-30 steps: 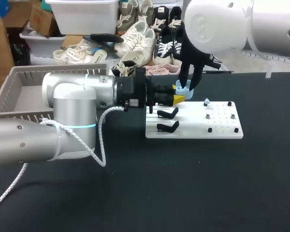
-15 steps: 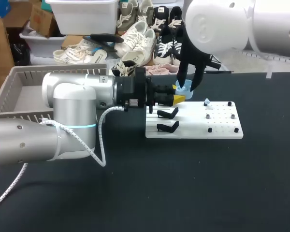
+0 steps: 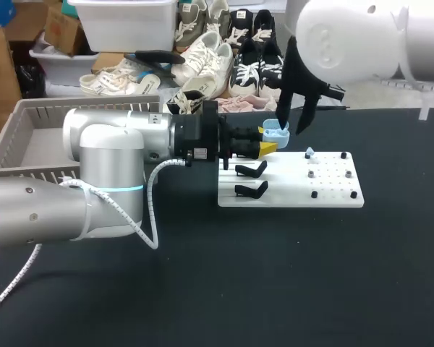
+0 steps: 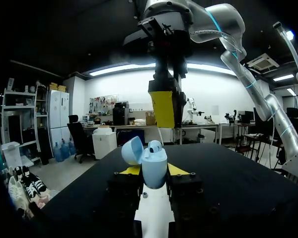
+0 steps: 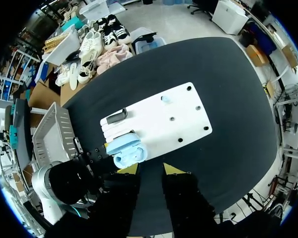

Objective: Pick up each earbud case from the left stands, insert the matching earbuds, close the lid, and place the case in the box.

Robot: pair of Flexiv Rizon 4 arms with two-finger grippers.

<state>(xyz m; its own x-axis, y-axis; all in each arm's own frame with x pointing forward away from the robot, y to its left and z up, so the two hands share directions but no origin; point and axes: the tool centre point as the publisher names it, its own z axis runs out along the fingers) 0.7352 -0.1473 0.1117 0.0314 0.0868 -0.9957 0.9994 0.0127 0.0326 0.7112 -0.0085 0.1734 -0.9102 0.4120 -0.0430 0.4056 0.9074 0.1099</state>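
A light blue earbud case (image 3: 275, 133) is held over the far left corner of the white board (image 3: 333, 196), with my left gripper (image 3: 267, 139) shut on it from the left. In the left wrist view the case (image 4: 154, 166) stands between the yellow fingertips (image 4: 130, 171), its lid (image 4: 133, 150) tipped open and an earbud (image 4: 155, 145) showing in its top. My right gripper (image 3: 292, 123) hangs just above and right of the case, open and empty. In its own view the right gripper (image 5: 150, 171) looks down on the case (image 5: 126, 148). A loose earbud (image 3: 309, 153) stands on the board.
Two black stands (image 3: 252, 170) (image 3: 252, 189) are empty on the board's left side, and small black pegs (image 3: 314, 194) dot its right side. A grey slatted basket (image 3: 29, 137) stands at the table's far left, behind my left arm.
My right gripper has drawn up and to the right, off the case, and its fingers have spread. The left arm and the case have kept still.
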